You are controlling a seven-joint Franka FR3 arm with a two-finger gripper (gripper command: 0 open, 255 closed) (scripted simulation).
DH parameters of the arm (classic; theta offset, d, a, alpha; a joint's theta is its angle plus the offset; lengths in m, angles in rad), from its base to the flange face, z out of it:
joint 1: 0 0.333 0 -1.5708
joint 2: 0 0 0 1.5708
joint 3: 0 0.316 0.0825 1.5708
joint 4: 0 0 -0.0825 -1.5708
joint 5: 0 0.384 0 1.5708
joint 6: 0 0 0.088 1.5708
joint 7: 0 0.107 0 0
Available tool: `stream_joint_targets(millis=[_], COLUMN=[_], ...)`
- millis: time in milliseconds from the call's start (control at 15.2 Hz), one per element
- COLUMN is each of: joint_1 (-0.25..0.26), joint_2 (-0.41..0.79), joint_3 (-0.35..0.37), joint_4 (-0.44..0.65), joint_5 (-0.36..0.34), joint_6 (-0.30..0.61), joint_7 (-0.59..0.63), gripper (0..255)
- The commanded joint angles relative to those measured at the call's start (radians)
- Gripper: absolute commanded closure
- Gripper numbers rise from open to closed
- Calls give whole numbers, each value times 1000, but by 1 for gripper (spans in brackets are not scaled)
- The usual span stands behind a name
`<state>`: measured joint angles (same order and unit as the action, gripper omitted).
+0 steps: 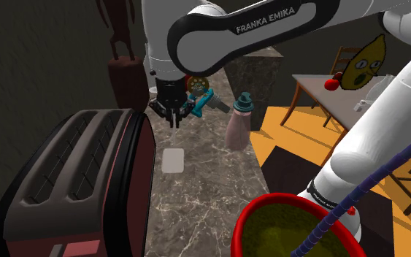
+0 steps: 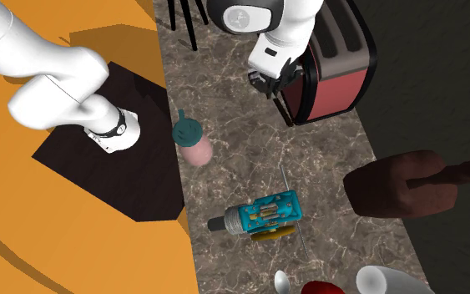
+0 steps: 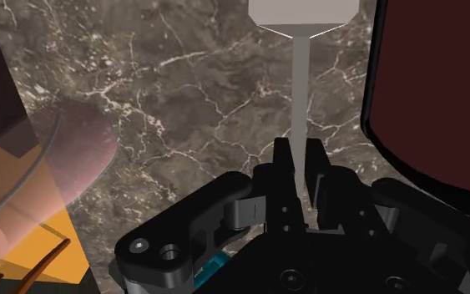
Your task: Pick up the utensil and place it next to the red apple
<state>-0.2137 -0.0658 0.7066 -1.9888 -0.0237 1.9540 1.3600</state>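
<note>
Utensil and pincer meet over the dark marbled surface (image 3: 183, 100). The utensil (image 3: 300, 75) is pale grey, with a thin straight handle and a flat squarish blade. In the wrist view the handle runs straight out from between the two black fingers, and the blade sits well ahead of the fingertips. The pincer (image 3: 298, 144) has its fingers drawn close together, one against each side of the handle, so it is clamped on the utensil near the end away from the blade.

In the shoulder view the pincer (image 1: 173, 117) points down at the surface (image 1: 211, 190), and the blade (image 1: 173, 160) shows as a pale square just below it. Whether the blade rests on the marble or hangs slightly above it cannot be told.

A toaster (image 1: 79, 182) with a dark red side stands just beside the pincer, its wall close to one finger in the wrist view (image 3: 425, 83). On the pincer's other side, a little apart, stands a pink bottle (image 1: 239, 128) with a teal cap.

In the second exterior view the pincer (image 2: 273, 90) is next to the toaster (image 2: 333, 63). The bottle (image 2: 193, 142) stands nearby on the surface (image 2: 250, 167), and a teal object (image 2: 266, 213) lies farther off. The red apple (image 2: 323, 288) is well apart from the pincer, beyond the teal object and cut off by the picture's edge, so the utensil is nowhere near it.
</note>
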Motion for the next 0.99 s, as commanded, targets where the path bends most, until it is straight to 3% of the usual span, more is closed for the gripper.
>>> stream_joint_targets(millis=[0, 594, 924], joint_1=[0, -3, -54], joint_2=[-3, -17, -77], joint_3=[-1, -6, -88], joint_4=[25, 130, 69], joint_5=[3, 12, 46], joint_6=[-28, -143, -127], joint_7=[-3, -15, -159], gripper=[255, 255, 255])
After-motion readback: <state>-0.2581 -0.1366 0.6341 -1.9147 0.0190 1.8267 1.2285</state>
